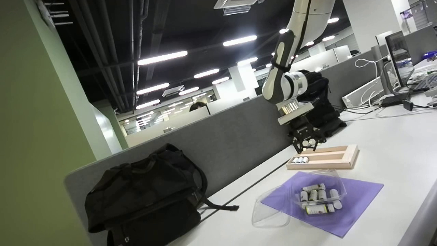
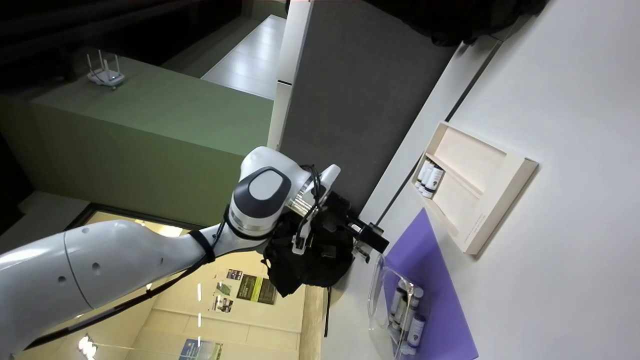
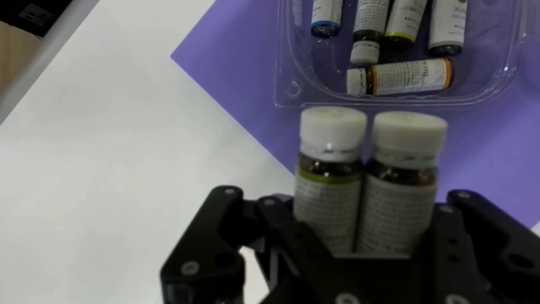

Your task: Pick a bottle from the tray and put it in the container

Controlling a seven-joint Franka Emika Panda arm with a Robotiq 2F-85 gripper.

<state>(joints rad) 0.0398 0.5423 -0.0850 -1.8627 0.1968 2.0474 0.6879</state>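
Black fingers (image 3: 449, 255), clamped on two brown bottles (image 3: 398, 202) held side by side, white caps (image 3: 333, 128) clear of the grip. Clear plastic clamshell box (image 3: 293, 98), lid (image 1: 271, 212) open, several labelled bottles (image 3: 409, 77) lying inside; set on a purple sheet (image 1: 356, 196). Pale wooden tray (image 1: 349, 158) on the bench (image 1: 396, 157), three bottles (image 1: 300, 160) in one compartment (image 2: 456, 207).

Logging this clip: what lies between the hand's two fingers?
A white-capped bottle and a second white-capped bottle right beside it, gripped together by the fingers. The wrist view shows this best.
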